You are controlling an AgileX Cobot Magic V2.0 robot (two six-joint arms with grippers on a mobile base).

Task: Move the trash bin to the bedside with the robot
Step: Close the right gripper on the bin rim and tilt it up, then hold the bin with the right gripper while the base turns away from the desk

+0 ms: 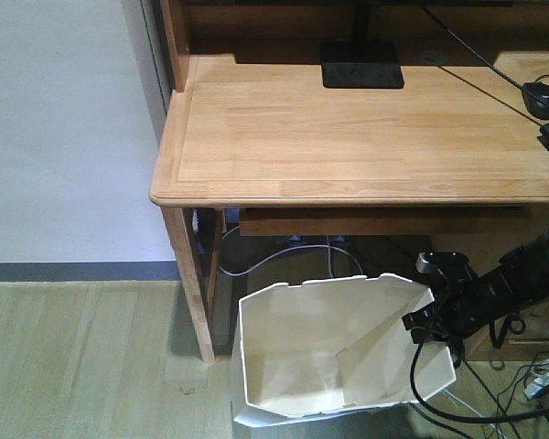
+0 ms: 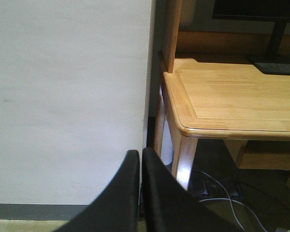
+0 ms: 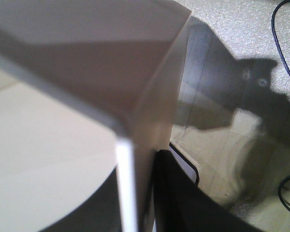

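Front view: the white trash bin (image 1: 329, 343) stands on the floor in front of the wooden desk (image 1: 348, 128), mouth up, its long axis roughly upright; the right arm (image 1: 494, 283) comes in from the right side, and the right jaws sit at the bin's right-hand rim, so the bin's body lies to the left of and below them; the desk edge is above and beyond the jaws; a monitor stand (image 1: 361, 64) and a mouse (image 1: 542, 96) rest on the desk, well apart from them; no bed shows here.

Left wrist view: the left jaws are pressed together with nothing between them; ahead of them is a bare wall (image 2: 67, 96), and the desk's corner (image 2: 183, 128) lies ahead and to their right; the bin is not in this view, so the right arm is plainly the nearer.

Right wrist view: the right jaws are clamped on the bin's thin wall (image 3: 128, 183), one finger (image 3: 183, 198) outside and a dark shape inside; the wall runs straight away from them; floor (image 3: 232, 121) and a cable (image 3: 280, 43) lie to their right; any carry to the bedside probably depends on this rim pinch alone.
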